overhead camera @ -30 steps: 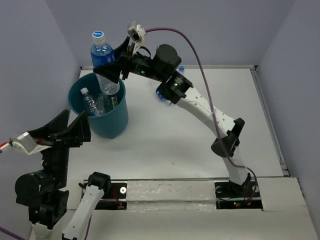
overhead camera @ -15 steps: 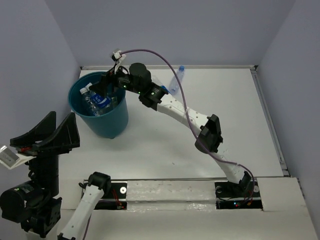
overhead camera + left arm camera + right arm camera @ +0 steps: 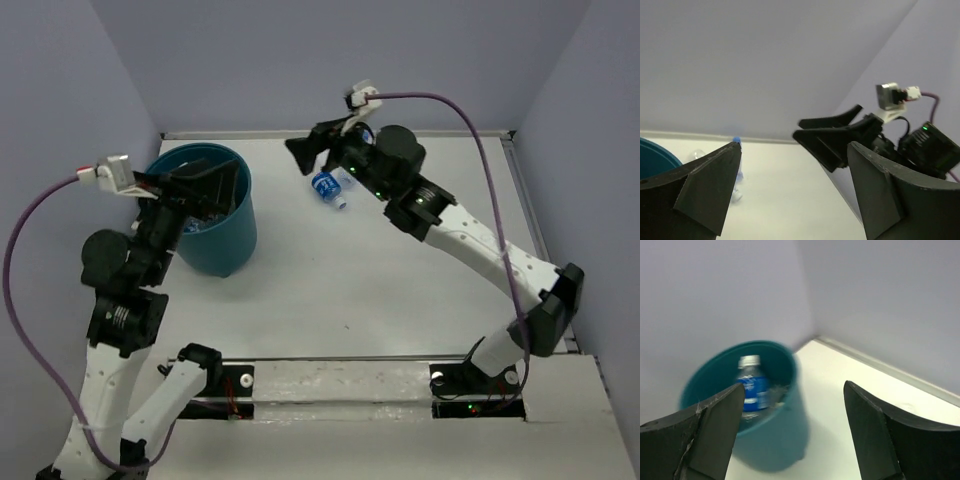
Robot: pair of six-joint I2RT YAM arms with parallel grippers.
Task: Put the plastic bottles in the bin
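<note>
The coming move turns on one small clear plastic bottle with a blue label (image 3: pixel 327 187) lying on its side on the white bench (image 3: pixel 400 290). In the overhead view it is just beside the right claw (image 3: pixel 308 152), at about five o'clock from it. Its long axis seems to run from eleven to five o'clock, with the pale cap end nearer the arms.

The right claw is spread wide and grasps nothing. The left claw (image 3: pixel 200 185) is also released and empty. It hangs over the rim of the round teal-blue plastic bin (image 3: pixel 215 255), well apart from the bottle, so the right arm is plainly the nearer.

The bin stands at nine o'clock from the loose bottle. Inside it a white-capped, blue-labelled bottle (image 3: pixel 752 387) stands among others.
</note>
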